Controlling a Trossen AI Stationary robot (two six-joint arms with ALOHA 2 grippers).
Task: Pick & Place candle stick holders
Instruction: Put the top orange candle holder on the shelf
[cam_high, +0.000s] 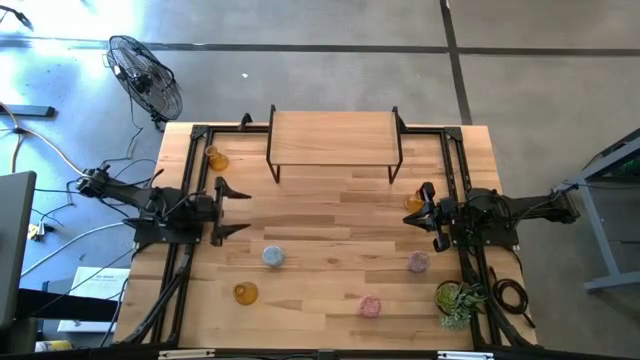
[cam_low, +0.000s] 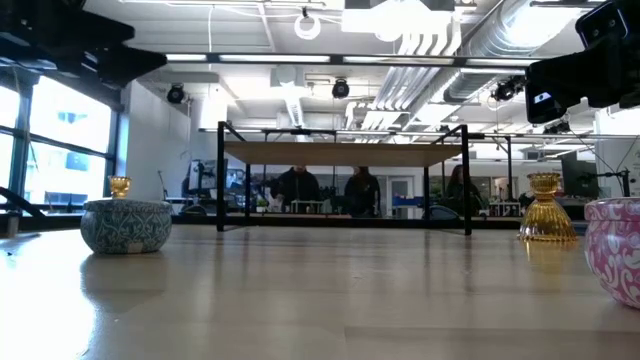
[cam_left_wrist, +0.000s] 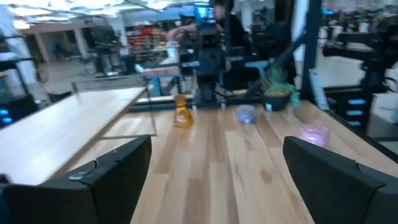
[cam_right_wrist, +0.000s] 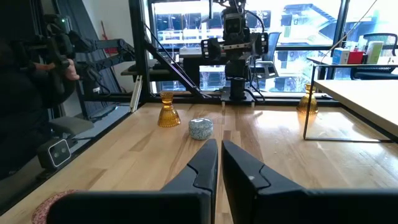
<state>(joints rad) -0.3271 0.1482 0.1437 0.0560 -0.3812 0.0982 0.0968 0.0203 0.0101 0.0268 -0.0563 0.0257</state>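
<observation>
At the left edge of the wooden surface, the left gripper stood with its fingers spread apart and empty, while the right gripper, fingers pressed together, waited at the right edge beside an amber holder. The other candle stick holders lay scattered: amber at upper left and lower left, blue below centre, two pink at lower right. The raised shelf sat bare, suggesting placing had barely begun.

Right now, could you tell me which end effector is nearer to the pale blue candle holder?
Left. The left end effector sits just up-left of the pale blue candle holder; the right end effector is far across the table.
</observation>
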